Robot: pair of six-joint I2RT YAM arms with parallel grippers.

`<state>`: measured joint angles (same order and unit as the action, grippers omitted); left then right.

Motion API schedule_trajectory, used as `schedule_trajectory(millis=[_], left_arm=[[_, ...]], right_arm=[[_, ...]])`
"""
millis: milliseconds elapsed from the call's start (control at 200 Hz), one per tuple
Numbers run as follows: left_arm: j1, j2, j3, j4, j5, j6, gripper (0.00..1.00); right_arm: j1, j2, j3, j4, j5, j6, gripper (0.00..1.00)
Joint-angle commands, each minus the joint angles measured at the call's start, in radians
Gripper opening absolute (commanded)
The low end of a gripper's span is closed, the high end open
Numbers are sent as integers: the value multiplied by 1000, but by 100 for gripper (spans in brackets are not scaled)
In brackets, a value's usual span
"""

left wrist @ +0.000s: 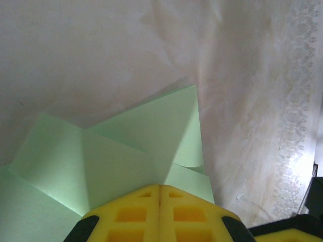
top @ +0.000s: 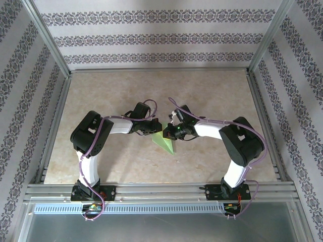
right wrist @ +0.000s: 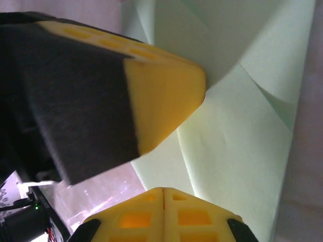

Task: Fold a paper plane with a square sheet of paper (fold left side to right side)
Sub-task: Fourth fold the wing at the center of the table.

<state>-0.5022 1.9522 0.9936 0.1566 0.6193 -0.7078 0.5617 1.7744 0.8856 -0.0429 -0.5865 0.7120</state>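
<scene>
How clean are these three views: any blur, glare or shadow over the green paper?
Top external: sharp, evenly lit, no glare on the sheet of paper. Left wrist: soft focus beyond the left gripper, tabletop blown out at the right edge. Right wrist: the left gripper's finger close-up and smeared, paper beyond clearer.

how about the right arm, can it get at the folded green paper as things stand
Likely yes: the shut right gripper is right at the folded green paper, bare paper ahead; the left gripper close alongside leaves room.
</scene>
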Motion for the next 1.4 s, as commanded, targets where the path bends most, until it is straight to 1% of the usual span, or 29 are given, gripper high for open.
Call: schedule_trajectory(millis=[0,190,515,814,1084,1394], left_arm=[[4,36,2,-47,-39,0,2],[4,36,7,-67,-50,2,2],[5,44,27,-108,-72,30,2],[11,57,38,-131,-86,39,2],[17,57,37,-133,-89,42,2],[21,56,38,-145,-97,48,2]], right_arm=[[21,37,41,17,21,14,0],[24,53,22,2,54,9,0],[25,56,-47,-50,48,-6,0],[30,-38,-182,-70,18,3,0],[37,-123,-296,-82,27,19,0],[46,-173,-361,-115,33,17,0]])
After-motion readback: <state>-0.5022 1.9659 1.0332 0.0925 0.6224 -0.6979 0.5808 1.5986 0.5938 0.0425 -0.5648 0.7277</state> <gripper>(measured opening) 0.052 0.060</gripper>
